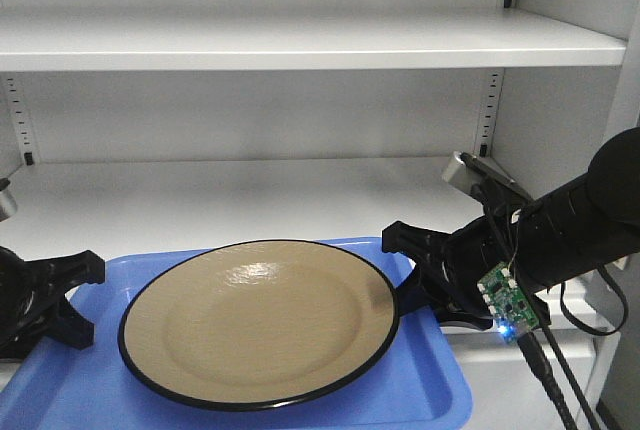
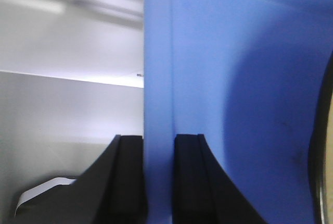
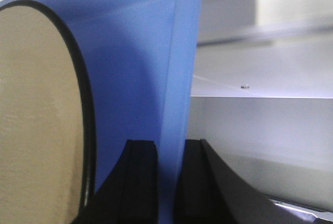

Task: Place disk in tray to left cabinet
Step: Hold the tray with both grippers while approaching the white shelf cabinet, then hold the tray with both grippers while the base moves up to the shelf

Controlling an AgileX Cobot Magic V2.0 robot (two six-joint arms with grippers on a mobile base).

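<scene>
Disk (image 1: 260, 320) sits centred in the tray (image 1: 430, 382), which is held level before the shelf cabinet. Left fingers (image 2: 130, 182) and right fingers (image 3: 140, 182) each pinch an opposite short rim, so the tray's long axis runs between them. The lower shelf (image 1: 250, 200) lies straight ahead, beyond the tray's far edge.

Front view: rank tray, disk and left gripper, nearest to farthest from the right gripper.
1. tray: right rim held by the right gripper.
2. disk: just beside, on the tray.
3. left gripper: across, on the left rim.
</scene>
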